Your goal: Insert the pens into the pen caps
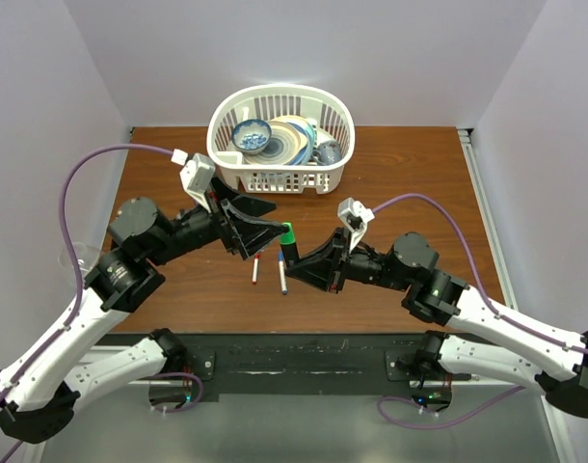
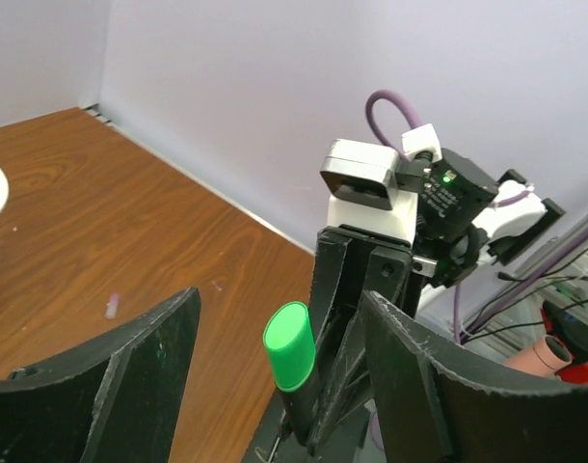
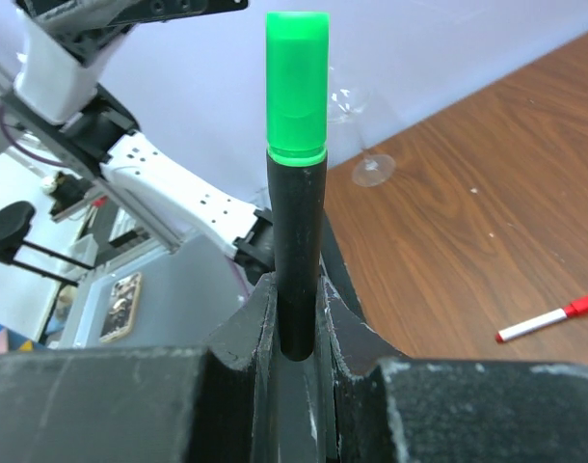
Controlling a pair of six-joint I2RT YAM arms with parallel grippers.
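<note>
A black marker (image 3: pixel 296 241) stands upright in my right gripper (image 3: pixel 296 299), whose jaws are shut on its lower barrel. The bright green cap (image 3: pixel 297 87) sits on the marker's top end. In the left wrist view the green cap (image 2: pixel 290 347) lies between the fingers of my left gripper (image 2: pixel 275 386), which is open and clear of it on both sides. From above, my left gripper (image 1: pixel 278 218) and right gripper (image 1: pixel 296 260) meet at the green cap (image 1: pixel 287 234) over the table's middle. Two slim white pens, one with red (image 1: pixel 255 268) and one with blue (image 1: pixel 281 278), lie on the wood below.
A white basket (image 1: pixel 227 125) holding bowls and plates stands at the back centre. A clear stemmed glass (image 3: pixel 371 145) stands on the table near the left arm. The red-ended pen (image 3: pixel 549 321) lies flat on the wood. Pale walls close in the table on three sides.
</note>
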